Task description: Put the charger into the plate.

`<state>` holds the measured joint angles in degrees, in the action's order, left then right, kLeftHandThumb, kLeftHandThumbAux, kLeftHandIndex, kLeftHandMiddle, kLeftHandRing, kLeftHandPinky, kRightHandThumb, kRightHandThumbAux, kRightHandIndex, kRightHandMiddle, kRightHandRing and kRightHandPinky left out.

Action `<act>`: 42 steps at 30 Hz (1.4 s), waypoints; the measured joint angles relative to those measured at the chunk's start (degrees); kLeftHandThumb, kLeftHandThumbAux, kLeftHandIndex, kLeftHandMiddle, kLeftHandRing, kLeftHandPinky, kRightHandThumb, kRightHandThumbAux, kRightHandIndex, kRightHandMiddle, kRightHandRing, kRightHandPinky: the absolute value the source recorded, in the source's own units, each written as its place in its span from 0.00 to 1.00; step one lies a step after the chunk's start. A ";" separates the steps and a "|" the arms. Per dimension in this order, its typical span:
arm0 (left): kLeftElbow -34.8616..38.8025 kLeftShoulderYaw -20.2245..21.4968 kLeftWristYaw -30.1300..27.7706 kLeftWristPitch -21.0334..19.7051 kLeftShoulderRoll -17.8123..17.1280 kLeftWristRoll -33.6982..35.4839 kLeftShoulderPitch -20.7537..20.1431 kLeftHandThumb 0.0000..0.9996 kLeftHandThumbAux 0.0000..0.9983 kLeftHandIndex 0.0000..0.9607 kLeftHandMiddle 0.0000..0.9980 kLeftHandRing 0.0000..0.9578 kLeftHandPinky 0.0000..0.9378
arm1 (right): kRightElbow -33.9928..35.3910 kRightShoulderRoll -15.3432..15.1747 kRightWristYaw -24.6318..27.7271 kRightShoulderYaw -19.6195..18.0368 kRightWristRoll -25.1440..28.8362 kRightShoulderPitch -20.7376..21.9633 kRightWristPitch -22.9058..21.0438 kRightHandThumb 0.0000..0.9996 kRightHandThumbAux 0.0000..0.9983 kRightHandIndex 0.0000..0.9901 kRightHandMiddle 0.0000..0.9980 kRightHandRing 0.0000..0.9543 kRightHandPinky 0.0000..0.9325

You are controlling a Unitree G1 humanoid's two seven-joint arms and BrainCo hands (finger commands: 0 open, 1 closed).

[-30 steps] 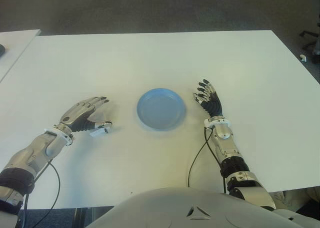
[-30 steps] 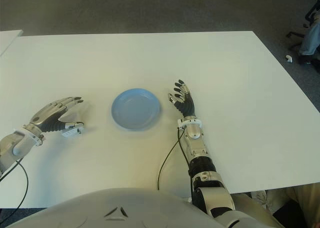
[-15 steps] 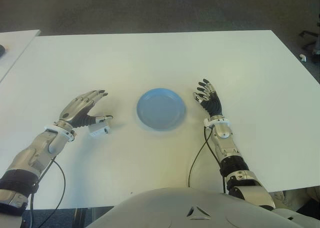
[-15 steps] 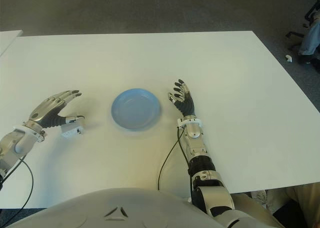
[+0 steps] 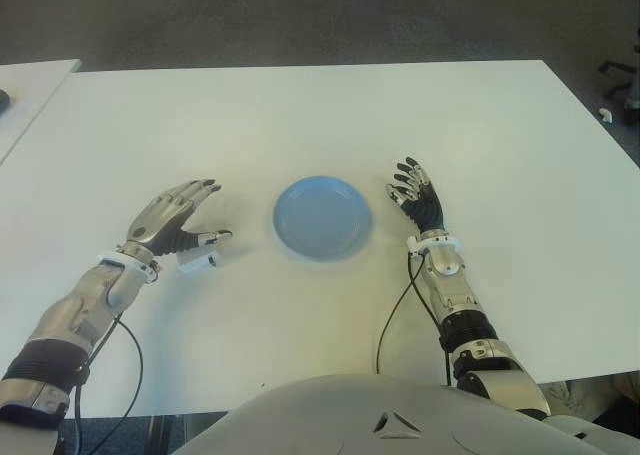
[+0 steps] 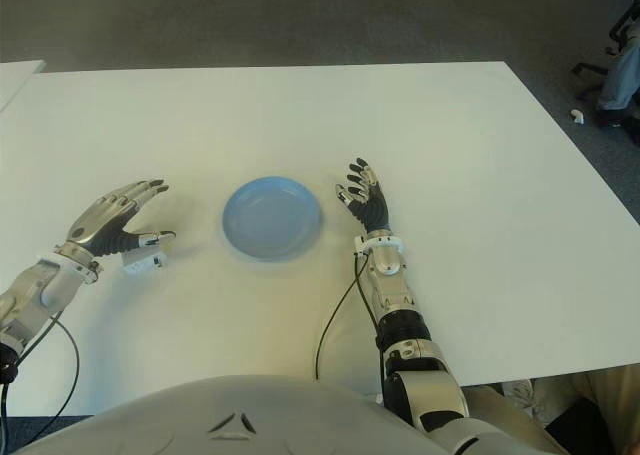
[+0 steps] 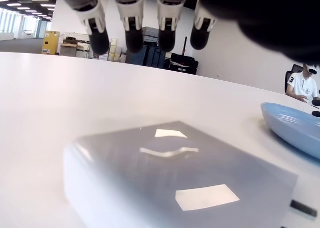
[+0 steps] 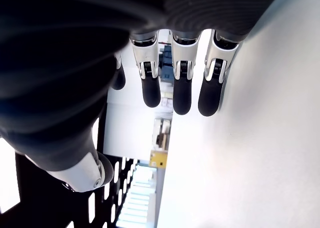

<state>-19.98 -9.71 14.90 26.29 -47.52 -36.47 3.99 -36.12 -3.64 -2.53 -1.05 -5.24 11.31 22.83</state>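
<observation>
Low in the left of the eye view, the left hand (image 5: 172, 221) hovers over the white table (image 5: 300, 115), fingers spread and relaxed, clamped on nothing. The white charger (image 5: 197, 262) lies on the table just below and to the left of the thumb tip, right under the open palm; whether the thumb touches it cannot be told from the eye views. In the left wrist view the charger (image 7: 175, 183) fills the lower half of the frame as a pale block lying flat on the tabletop, with the dark fingertips (image 7: 132, 35) hanging above it and well apart from its top face, so the hand is not gripping it.

To the right of the charger, near the middle of the frame, sits the blue plate (image 5: 322, 216), holding nothing; its rim (image 7: 290, 128) also shows at the right edge of the left wrist view.

Just right of the plate, the right hand (image 5: 417, 198) shows with its fingers extended and slightly fanned, holding nothing; the right wrist view shows the straight fingertips (image 8: 181, 95) beside bare tabletop.

At the far right edge of the left wrist view, a seated person (image 7: 303, 82) shows in the background.
</observation>
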 measured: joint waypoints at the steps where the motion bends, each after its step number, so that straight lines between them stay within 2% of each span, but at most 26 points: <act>1: -0.04 0.03 0.10 0.06 0.01 -0.17 0.00 0.38 0.19 0.00 0.00 0.00 0.06 | 0.01 0.00 0.01 0.01 0.00 0.00 0.00 0.58 0.73 0.04 0.16 0.19 0.24; 6: 0.05 0.83 0.42 0.62 -0.03 -0.56 0.21 0.40 0.18 0.00 0.00 0.00 0.06 | 0.09 0.01 0.08 0.03 0.00 -0.04 0.00 0.57 0.73 0.04 0.16 0.18 0.24; 16: 4.66 4.58 -0.03 0.70 -0.59 -0.45 3.47 0.39 0.19 0.00 0.00 0.00 0.07 | 0.18 0.05 0.20 0.03 -0.01 -0.14 0.00 0.54 0.73 0.03 0.16 0.18 0.23; 23: 5.48 5.13 -1.10 0.49 -0.68 -0.49 4.24 0.38 0.19 0.00 0.01 0.00 0.07 | 0.20 0.05 0.20 0.00 0.00 -0.14 -0.01 0.54 0.74 0.04 0.17 0.18 0.24; 28: 16.62 9.47 -11.44 -6.17 -2.82 0.83 8.01 0.36 0.20 0.00 0.03 0.01 0.06 | 0.24 0.07 0.20 -0.01 -0.02 -0.04 0.03 0.56 0.75 0.04 0.17 0.18 0.24; 33: 26.91 14.03 -21.37 -14.26 -5.00 1.46 8.66 0.37 0.21 0.00 0.04 0.02 0.07 | -0.28 0.07 0.20 0.00 -0.02 0.21 0.00 0.56 0.75 0.04 0.16 0.18 0.24; 37: 28.42 14.35 -24.55 -17.34 -5.26 0.80 6.87 0.39 0.22 0.00 0.04 0.03 0.08 | -0.76 0.06 0.19 -0.01 -0.02 0.50 0.00 0.55 0.74 0.04 0.16 0.18 0.24; 42: 26.74 12.88 -25.55 -17.75 -5.01 -0.19 3.55 0.41 0.23 0.00 0.04 0.03 0.10 | -1.26 0.04 0.25 -0.02 0.00 0.92 0.04 0.53 0.73 0.04 0.16 0.18 0.23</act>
<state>6.76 3.16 -10.65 8.54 -52.52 -36.66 7.54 -37.38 -3.61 -2.28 -1.07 -5.24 12.23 22.87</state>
